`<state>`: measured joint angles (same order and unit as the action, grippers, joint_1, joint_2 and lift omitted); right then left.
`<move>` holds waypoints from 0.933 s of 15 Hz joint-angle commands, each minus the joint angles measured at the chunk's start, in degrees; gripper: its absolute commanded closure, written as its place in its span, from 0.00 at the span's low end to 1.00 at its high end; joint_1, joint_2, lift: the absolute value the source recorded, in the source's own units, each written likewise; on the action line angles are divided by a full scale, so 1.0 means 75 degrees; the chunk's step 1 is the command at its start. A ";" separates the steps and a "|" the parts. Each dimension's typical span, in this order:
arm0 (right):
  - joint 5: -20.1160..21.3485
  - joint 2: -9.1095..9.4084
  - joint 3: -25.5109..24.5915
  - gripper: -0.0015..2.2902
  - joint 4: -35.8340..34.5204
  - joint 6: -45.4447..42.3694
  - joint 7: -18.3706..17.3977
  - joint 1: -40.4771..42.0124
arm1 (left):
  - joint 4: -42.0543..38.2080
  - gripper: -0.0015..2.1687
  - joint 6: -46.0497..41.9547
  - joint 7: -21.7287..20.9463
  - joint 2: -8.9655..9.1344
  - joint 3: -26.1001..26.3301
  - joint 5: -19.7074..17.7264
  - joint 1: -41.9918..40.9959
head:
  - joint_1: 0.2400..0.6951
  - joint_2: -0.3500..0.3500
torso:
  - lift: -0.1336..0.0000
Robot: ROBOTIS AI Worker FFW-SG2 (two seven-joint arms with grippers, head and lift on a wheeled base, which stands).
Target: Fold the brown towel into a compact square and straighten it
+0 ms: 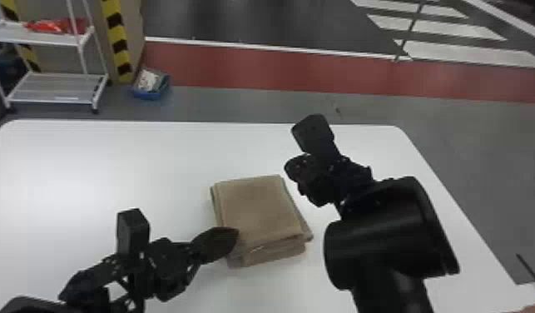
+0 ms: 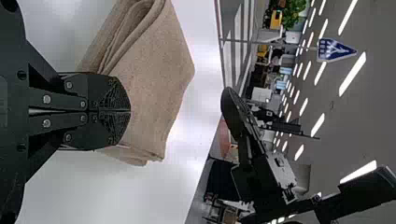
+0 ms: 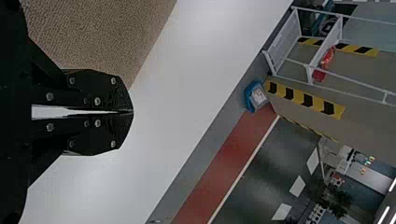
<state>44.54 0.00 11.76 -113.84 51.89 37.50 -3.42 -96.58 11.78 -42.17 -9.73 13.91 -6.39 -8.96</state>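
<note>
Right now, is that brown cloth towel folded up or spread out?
Folded: the brown cloth towel lies in a squarish stack, layered edges showing along its near side.

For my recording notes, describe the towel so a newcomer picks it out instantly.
Start at the white table, then look between the left pincer and right pincer. The towel there is folded into a layered, squarish block. Brown cloth sets it apart from the black pincers.

From here I see a white desk [image 1: 91, 166] with rounded corners, a brown towel [image 1: 258, 208] lying folded on it.
</note>
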 commanded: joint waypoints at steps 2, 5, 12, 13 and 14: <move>-0.1263 0.0007 -0.0408 0.02 -0.0829 -0.0173 -0.0371 0.0561 | -0.0822 0.96 0.0300 0.0021 0.0008 -0.0390 -0.0027 -0.0142 | 1.00 0.26 | 0.07; -0.2048 0.0007 -0.0725 0.00 -0.1204 -0.1041 -0.1273 0.1241 | -0.1478 0.27 0.0722 0.0244 0.0125 -0.1023 -0.0413 -0.0329 | 1.00 0.28 | 0.07; -0.3044 0.0007 -0.1170 0.02 -0.0841 -0.6408 -0.3008 0.3315 | -0.2357 0.00 0.2058 0.2388 0.1317 -0.2605 -0.0355 -0.0646 | 1.00 0.41 | 0.07; -0.3044 0.0007 -0.1182 0.02 -0.0571 -0.7087 -0.3359 0.3420 | -0.2263 0.00 0.1706 0.2412 0.1317 -0.2851 -0.0413 -0.0669 | 1.00 0.44 | 0.07; -0.3150 0.0007 -0.1252 0.03 -0.0360 -0.7626 -0.3594 0.3502 | -0.2087 0.01 0.0862 0.2447 0.1317 -0.3062 -0.0437 -0.0751 | 1.00 0.50 | 0.07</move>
<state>21.63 0.00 2.83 -119.02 1.63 11.80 21.65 -113.58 24.34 -23.89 -0.36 -6.64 -9.34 -13.97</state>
